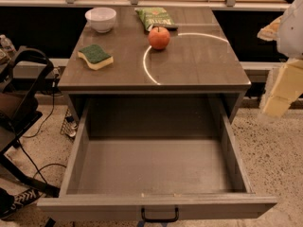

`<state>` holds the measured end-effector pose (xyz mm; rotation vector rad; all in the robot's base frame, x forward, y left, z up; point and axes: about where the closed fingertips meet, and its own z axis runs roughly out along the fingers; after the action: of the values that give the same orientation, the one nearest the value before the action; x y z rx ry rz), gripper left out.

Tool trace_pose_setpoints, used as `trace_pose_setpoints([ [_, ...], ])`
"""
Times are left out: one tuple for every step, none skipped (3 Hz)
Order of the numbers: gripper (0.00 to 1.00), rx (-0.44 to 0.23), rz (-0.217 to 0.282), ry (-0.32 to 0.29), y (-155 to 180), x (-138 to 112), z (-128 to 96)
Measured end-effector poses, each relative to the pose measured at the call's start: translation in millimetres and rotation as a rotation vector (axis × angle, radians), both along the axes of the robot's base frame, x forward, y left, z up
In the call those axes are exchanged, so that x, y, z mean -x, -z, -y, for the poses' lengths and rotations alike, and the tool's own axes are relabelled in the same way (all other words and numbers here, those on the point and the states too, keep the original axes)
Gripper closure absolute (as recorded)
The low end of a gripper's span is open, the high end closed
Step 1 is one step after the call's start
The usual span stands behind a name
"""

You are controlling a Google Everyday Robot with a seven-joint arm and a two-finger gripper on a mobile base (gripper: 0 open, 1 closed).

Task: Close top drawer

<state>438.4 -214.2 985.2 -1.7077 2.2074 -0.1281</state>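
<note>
The top drawer [156, 167] of the grey cabinet is pulled far out toward the camera. It is a deep, plain grey box with nothing inside. Its front panel [94, 206] runs along the bottom of the view, with a small black handle [160, 215] at mid-front. My gripper [280, 86], white and cream, hangs at the right edge of the view. It is beside the cabinet's right front corner, above the floor, and apart from the drawer. The two lower drawers are hidden.
The cabinet top [199, 65] holds a white bowl [101, 19], a green snack bag [154, 18], a red apple [159, 37] and a green-and-yellow sponge [95, 56]. A black chair [21, 98], cables and a shoe [21, 200] are at the left. Speckled floor [274, 150] lies at the right.
</note>
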Motion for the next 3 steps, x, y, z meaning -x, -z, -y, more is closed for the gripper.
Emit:
trace_pose_setpoints([
  [0.00,0.000,0.000,0.000,-0.1,0.0,0.0],
  [0.00,0.050,0.070,-0.015,-36.8,-9.1,-7.5],
  [0.00,0.200,0.222,-0.054,-101.6,-11.7,5.7],
])
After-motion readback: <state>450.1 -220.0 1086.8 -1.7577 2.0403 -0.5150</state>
